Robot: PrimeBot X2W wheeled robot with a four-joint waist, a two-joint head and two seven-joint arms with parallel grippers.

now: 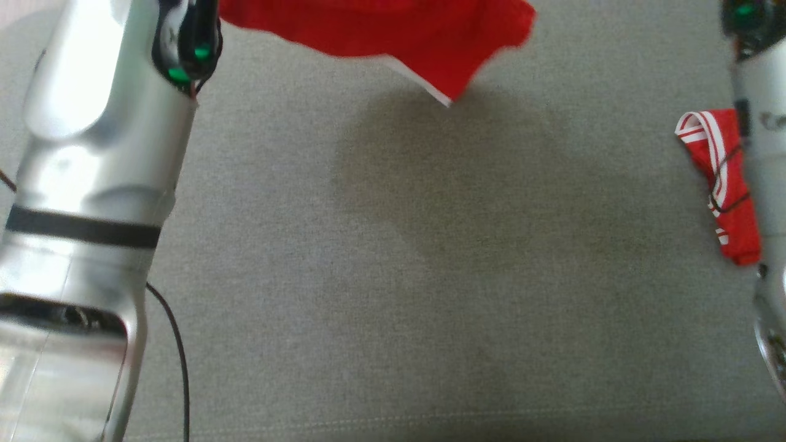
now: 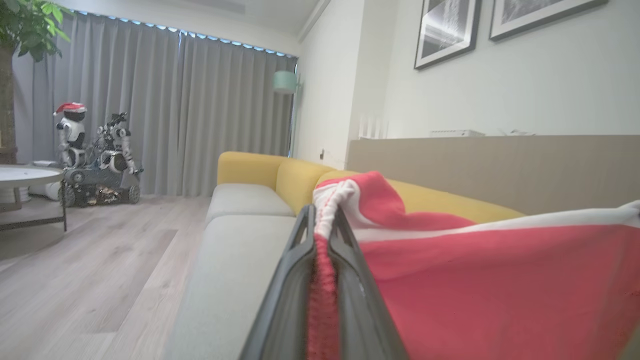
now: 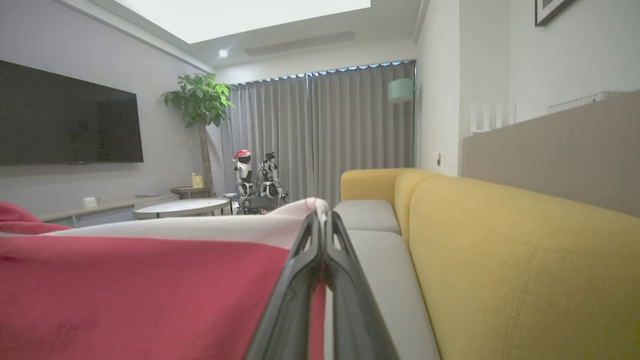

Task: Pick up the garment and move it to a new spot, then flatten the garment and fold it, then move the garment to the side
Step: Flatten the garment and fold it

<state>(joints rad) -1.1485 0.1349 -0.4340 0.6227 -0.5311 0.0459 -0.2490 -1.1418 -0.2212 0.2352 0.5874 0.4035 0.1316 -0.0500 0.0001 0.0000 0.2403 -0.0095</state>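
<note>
The garment (image 1: 399, 31) is red with white stripes and hangs stretched above the grey sofa seat (image 1: 430, 276), casting a shadow on it. A separate striped garment lies beside my right forearm (image 1: 761, 153). My left forearm (image 1: 92, 184) rises at the left. In the left wrist view my left gripper (image 2: 324, 220) is shut on a bunched red and white edge of the garment (image 2: 500, 280). In the right wrist view my right gripper (image 3: 320, 220) is shut on the garment's (image 3: 140, 290) white-banded edge. The cloth spans between the two grippers.
The yellow sofa backrest (image 3: 500, 260) runs along the wall. Beyond the sofa are wooden floor (image 2: 100, 260), a round white table (image 3: 180, 207), two toy robots (image 2: 95, 155) by grey curtains, a plant (image 3: 200, 105) and a wall television (image 3: 65, 120).
</note>
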